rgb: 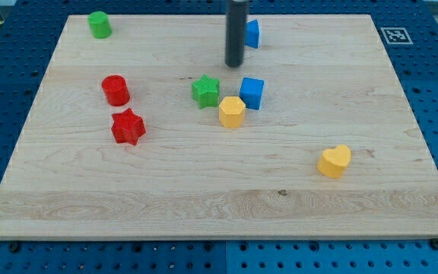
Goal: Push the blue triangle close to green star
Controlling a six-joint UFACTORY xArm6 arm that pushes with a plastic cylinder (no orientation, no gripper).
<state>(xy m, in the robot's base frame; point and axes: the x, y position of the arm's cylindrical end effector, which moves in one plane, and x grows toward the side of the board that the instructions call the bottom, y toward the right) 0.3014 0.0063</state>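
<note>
The blue triangle [252,33] lies near the view's top, just right of centre, partly hidden behind my rod. The green star [206,91] sits below it, near the board's middle. My tip [234,64] rests on the board just below and left of the blue triangle, above and right of the green star. It is close to the triangle; whether it touches it I cannot tell.
A blue cube [252,93] and a yellow hexagon [232,112] sit right beside the green star. A red cylinder [115,90] and a red star [128,127] are at the left. A green cylinder [99,24] is top left. A yellow heart [334,161] is lower right. The wooden board [204,198] lies on a blue pegboard.
</note>
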